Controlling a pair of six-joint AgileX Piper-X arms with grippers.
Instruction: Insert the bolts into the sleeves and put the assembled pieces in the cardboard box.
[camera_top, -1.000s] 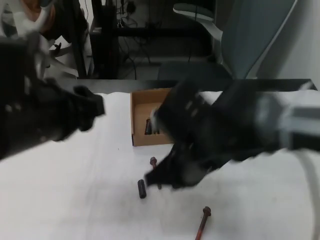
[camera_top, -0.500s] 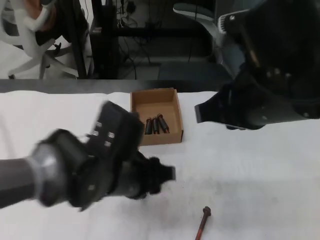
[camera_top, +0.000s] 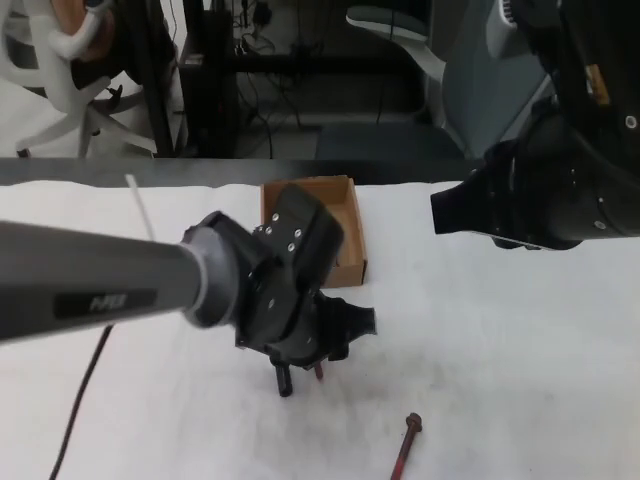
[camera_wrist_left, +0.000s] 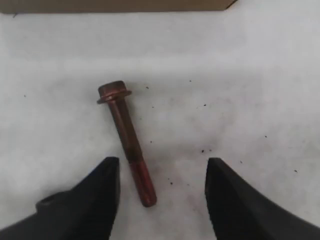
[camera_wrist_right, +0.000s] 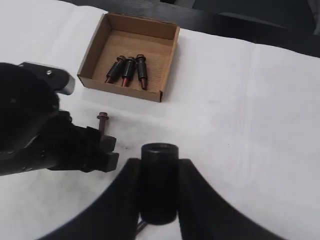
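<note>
Done: 3 assembled pcs (camera_wrist_right: 129, 70) in box (camera_wrist_right: 120, 88).
L end effector (camera_wrist_left: 162, 167): wide, straddling bolt (camera_wrist_left: 130, 145).
R end effector (camera_wrist_right: 159, 164): holds sleeve (camera_wrist_right: 159, 192).
To do: insert, box.

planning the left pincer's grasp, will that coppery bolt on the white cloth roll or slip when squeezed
The coppery flanged metal bolt looks rigid, so should not bend. Its round shank may roll, though the flanged head and white cloth probably limit that. Lying slanted within the open left pincer, it might swivel as that closes.
</note>
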